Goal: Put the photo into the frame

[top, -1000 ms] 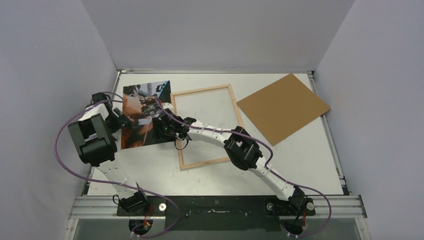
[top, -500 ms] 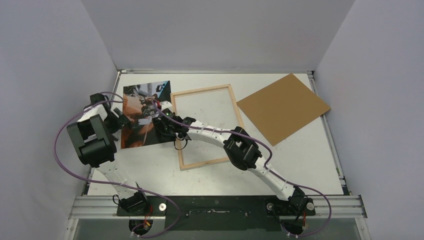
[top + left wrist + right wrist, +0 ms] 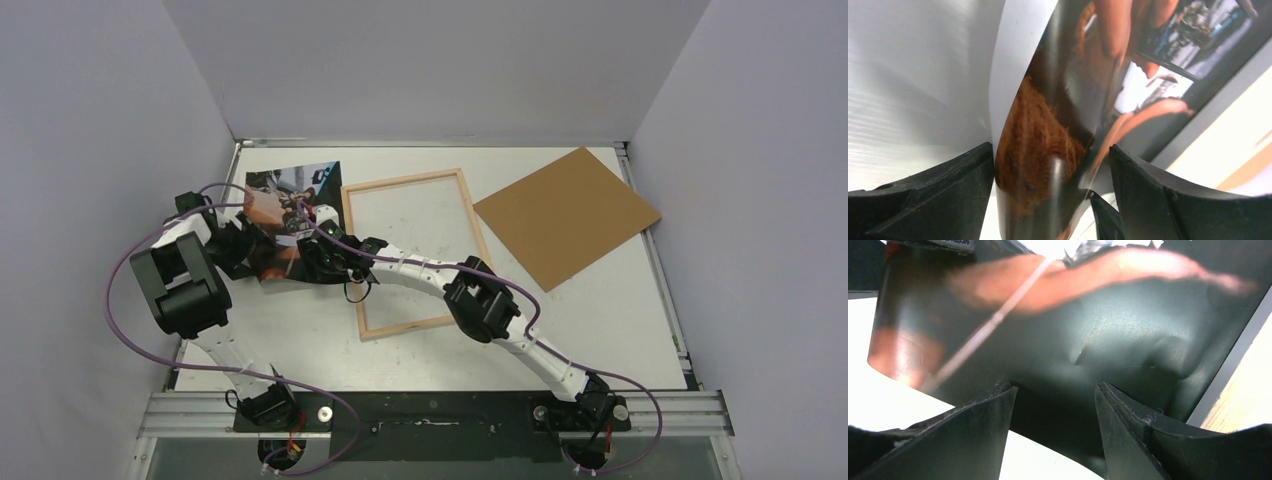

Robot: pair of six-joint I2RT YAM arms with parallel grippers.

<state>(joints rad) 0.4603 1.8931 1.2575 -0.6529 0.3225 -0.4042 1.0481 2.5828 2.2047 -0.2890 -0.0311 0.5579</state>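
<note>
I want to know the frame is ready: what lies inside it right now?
Only bare table shows inside the frame. The right arm crosses its near half, hiding what lies beneath there. The photo is outside, to its left.

My left arm (image 3: 186, 283) rose from its base at the near left, folded at a high elbow and reached forward and to the right, so the left gripper (image 3: 250, 243) pointed inward. The right arm (image 3: 487, 302) stretched in a long diagonal from its base at the near right toward the far left, forearm low and nearly flat. The right gripper (image 3: 316, 252) sat near the left one, the two tips facing each other. In the left wrist view I saw its fingers (image 3: 933, 195) spread wide. The right fingers (image 3: 963, 440) also stood apart, not pressed together.
</note>
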